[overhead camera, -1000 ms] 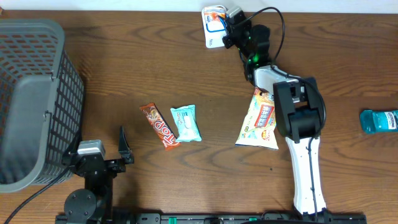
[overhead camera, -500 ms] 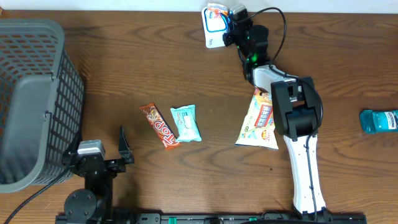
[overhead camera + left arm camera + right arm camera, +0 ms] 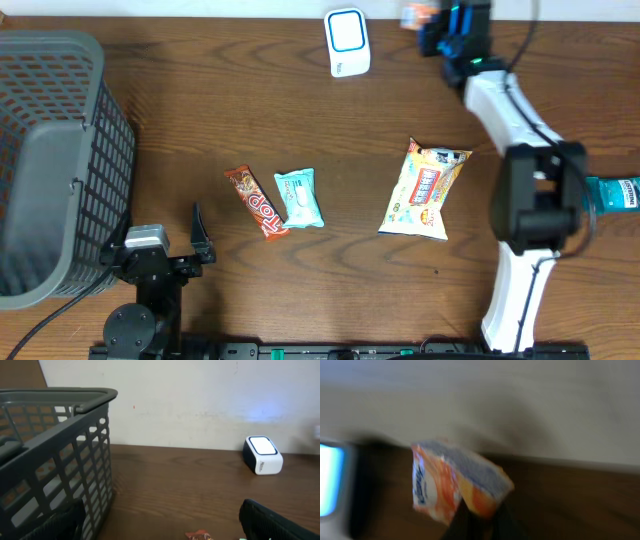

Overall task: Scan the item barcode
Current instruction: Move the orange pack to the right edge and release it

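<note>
My right gripper [image 3: 430, 20] is closed tight on the small orange and white foil packet [image 3: 414, 14], which it pinches by the lower edge, as the right wrist view shows. The packet hangs in the air at the far edge of the dark wooden table [image 3: 200, 120], to the right of the white box-shaped scanner with a blue-ringed window [image 3: 347, 40] and clearly apart from it. My left gripper [image 3: 160, 510] is opened wide and holds nothing, resting near the grey plastic basket [image 3: 50, 160].

I judge that the barcode is not in front of the scanner window now, because the packet is beside the scanner and not over it. The wrist picture is blurred, so I cannot tell which face carries the barcode. If that face looks away from the window, no reading will come.

The grip is my second worry. The fingers [image 3: 465, 522] hold only a thin edge, so a quick swing of the arm may let the packet rotate or slip. So close to the far edge, a dropped packet could fall behind the table, where I could not reach it.
</note>
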Robot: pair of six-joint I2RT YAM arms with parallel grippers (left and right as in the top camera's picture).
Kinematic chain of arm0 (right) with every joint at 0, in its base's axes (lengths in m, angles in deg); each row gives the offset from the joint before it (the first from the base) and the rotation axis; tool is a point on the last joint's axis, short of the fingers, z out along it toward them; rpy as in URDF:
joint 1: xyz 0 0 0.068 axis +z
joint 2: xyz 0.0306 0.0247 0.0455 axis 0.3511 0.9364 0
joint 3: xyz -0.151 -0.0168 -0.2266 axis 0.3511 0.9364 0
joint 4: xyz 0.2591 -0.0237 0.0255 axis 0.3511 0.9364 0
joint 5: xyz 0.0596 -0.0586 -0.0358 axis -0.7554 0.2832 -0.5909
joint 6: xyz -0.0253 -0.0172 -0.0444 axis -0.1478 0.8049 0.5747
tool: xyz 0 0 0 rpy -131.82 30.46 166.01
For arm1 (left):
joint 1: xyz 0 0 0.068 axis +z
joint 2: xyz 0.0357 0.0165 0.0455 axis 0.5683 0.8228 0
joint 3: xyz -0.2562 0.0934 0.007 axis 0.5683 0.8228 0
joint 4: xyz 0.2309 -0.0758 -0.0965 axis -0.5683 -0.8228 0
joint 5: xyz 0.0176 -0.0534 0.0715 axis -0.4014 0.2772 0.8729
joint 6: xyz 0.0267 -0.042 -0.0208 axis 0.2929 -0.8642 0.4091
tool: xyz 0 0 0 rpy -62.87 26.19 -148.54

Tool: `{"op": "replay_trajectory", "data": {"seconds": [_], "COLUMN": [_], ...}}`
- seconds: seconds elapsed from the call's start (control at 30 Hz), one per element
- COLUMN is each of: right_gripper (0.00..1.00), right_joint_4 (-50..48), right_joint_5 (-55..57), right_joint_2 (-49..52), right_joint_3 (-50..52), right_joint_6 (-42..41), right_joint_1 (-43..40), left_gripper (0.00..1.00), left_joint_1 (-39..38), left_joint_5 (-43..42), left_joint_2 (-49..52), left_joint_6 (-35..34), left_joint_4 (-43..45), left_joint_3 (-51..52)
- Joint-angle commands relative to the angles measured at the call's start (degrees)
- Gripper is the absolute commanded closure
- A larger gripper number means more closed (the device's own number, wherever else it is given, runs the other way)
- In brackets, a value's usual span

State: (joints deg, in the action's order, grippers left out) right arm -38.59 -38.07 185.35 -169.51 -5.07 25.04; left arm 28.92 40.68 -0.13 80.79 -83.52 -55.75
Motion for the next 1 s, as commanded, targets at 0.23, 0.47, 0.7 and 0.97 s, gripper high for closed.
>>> {"op": "replay_trajectory", "data": {"seconds": [0.23, 0.47, 0.7, 0.97], "right_gripper": [0.98, 0.98, 0.40, 0.01], "right_joint_4": [20.2, 20.0, 21.2, 25.0], "right_joint_5": [51.6, 51.4, 51.4, 41.6], "right_joint_2": [-0.3, 1.2, 0.7, -8.8], "right_joint_3": [1.7, 10.4, 12.5, 9.2], "right_joint_6": [-12.1, -19.0, -18.2, -16.9], "right_joint_1": [-7.2, -17.9, -26.1, -21.5], "left_gripper": [0.02, 0.02, 0.02, 0.02], "left_joint_1": [0.3, 0.3, 0.3, 0.3], "left_joint_5": [0.3, 0.3, 0.3, 0.3], "left_joint_2": [-0.1, -0.1, -0.1, -0.1], "left_joint_6": [-0.3, -0.3, -0.3, -0.3], "left_joint_4": [0.1, 0.1, 0.1, 0.1], "left_joint_3": [0.0, 0.0, 0.0, 0.0]}}
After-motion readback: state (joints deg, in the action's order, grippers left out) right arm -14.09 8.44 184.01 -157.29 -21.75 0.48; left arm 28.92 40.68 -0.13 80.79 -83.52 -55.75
